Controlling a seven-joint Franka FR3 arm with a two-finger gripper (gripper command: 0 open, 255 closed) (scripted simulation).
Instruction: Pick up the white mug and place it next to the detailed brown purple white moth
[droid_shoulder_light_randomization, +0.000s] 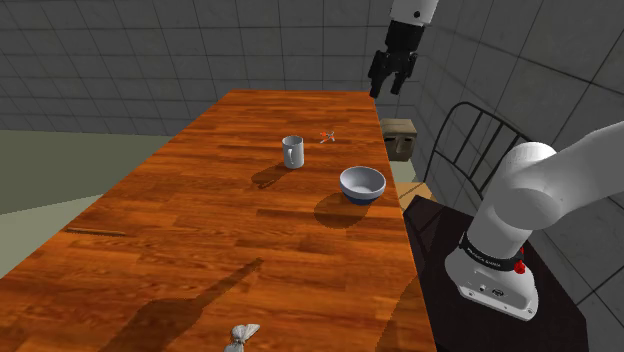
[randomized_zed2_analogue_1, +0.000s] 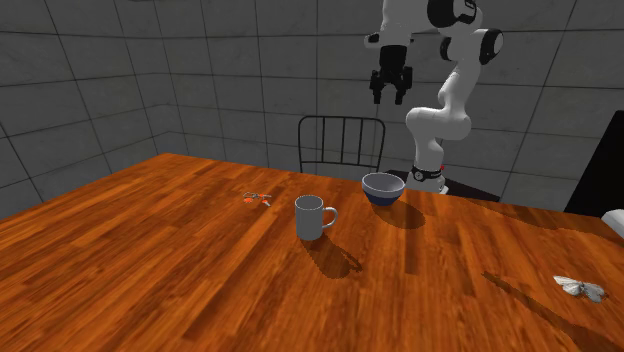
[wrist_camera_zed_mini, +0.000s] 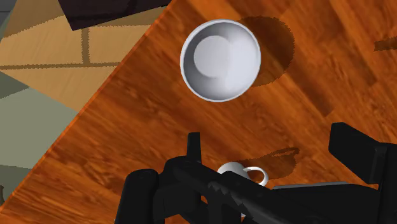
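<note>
The jaws stand apart and clasp nothing as the black gripper hangs high in the air above the table's far side in the shoulder view, its fingers pointing down at the wood. The mug, drawn pale grey-white, stands upright on the wooden table, well below the gripper and touched by nothing; in the second exterior view its handle turns to that view's right, and in the wrist view part of its rim and handle peeps out from behind the hand's black body. Near the mug, on the side toward the arm's stand, sits a round bowl, blue outside and white inside, apart from the mug and casting a dark shadow on the boards. A small orange-red object, too small to tell what it is, lies just beyond the mug in the shoulder view. The pale moth rests flat on the table well apart from the mug, at the shoulder view's lower edge. A dark metal-barred chair stands beside the table near the white arm, with grey tiled walls behind.
</note>
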